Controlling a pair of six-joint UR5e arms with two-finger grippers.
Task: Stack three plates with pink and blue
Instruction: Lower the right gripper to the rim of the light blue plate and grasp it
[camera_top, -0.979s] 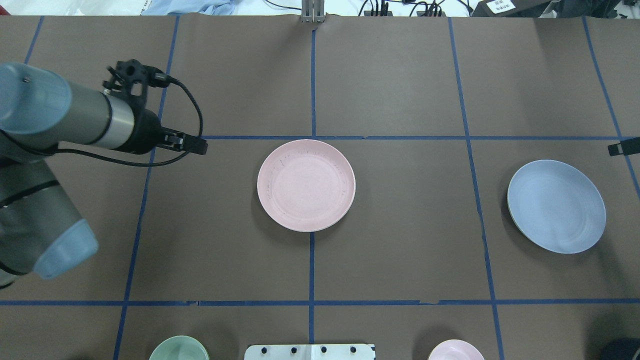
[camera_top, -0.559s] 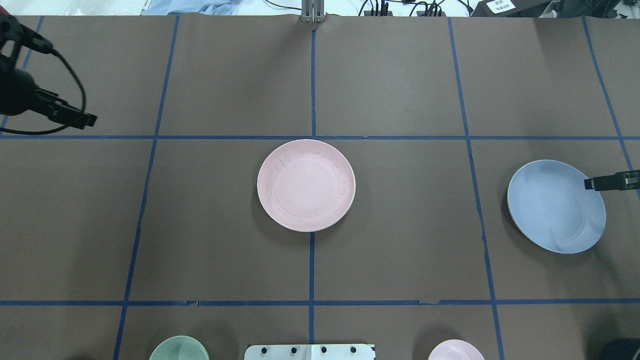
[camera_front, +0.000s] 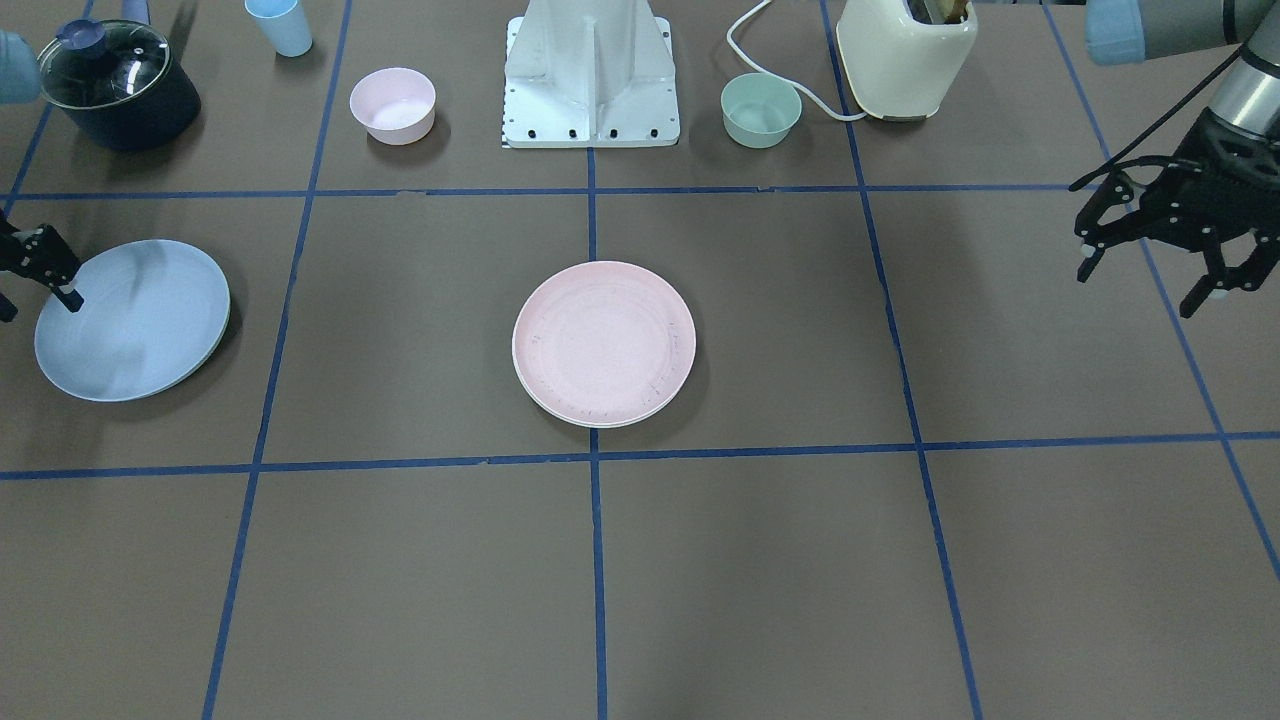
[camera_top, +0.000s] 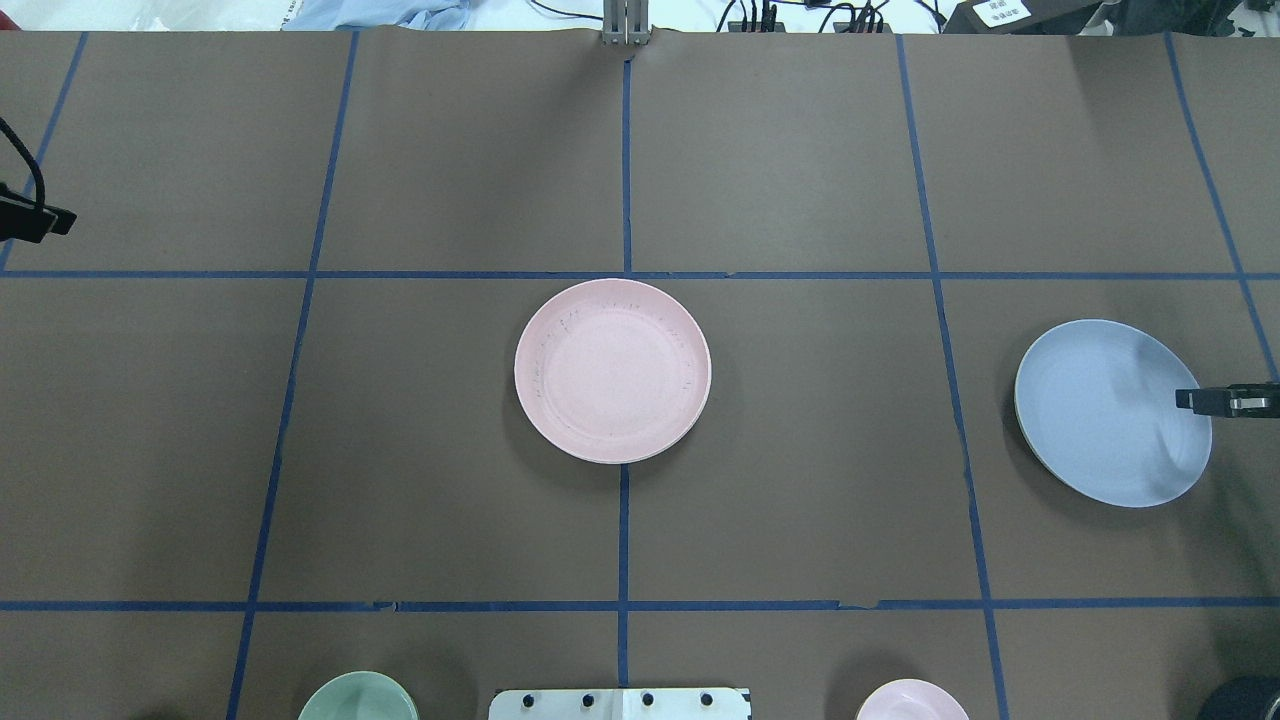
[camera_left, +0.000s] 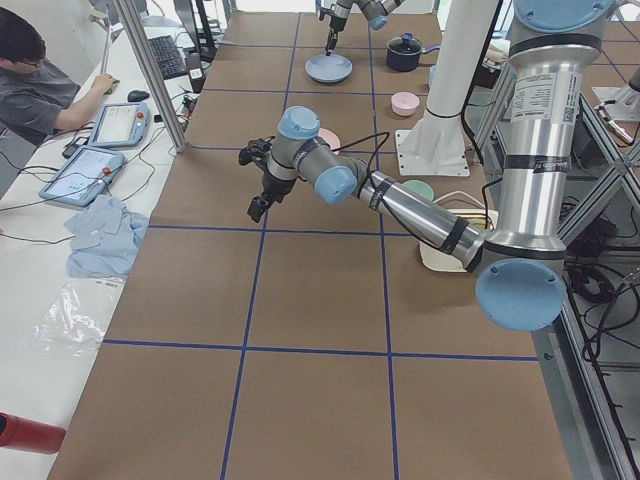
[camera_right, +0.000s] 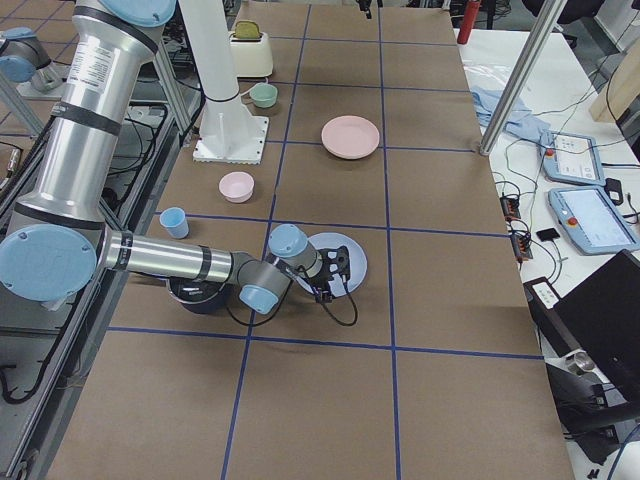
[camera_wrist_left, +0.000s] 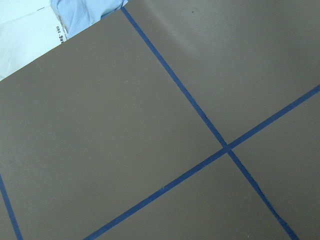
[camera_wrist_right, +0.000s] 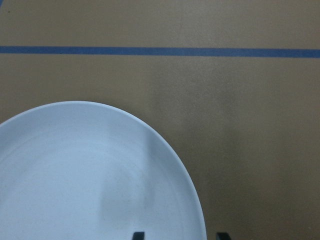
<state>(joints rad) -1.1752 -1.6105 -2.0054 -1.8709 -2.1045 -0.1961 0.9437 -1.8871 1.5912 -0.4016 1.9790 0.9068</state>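
Note:
The pale pink plate lies flat at the table's centre and also shows in the front view. The light blue plate lies at the right side and also shows in the front view. No cream-white plate shows on its own. My right gripper is open at the blue plate's outer rim. In the right wrist view one fingertip is over the blue plate and the other is outside it. My left gripper is open and empty above bare table at the far left.
Along the robot's side stand a dark lidded pot, a blue cup, a small pink bowl, the white arm mount, a green bowl and a cream toaster. An operator sits beyond the table.
My left arm has drawn back to the left, almost out of the overhead view. My right gripper has come in from the right edge to the blue plate's rim.

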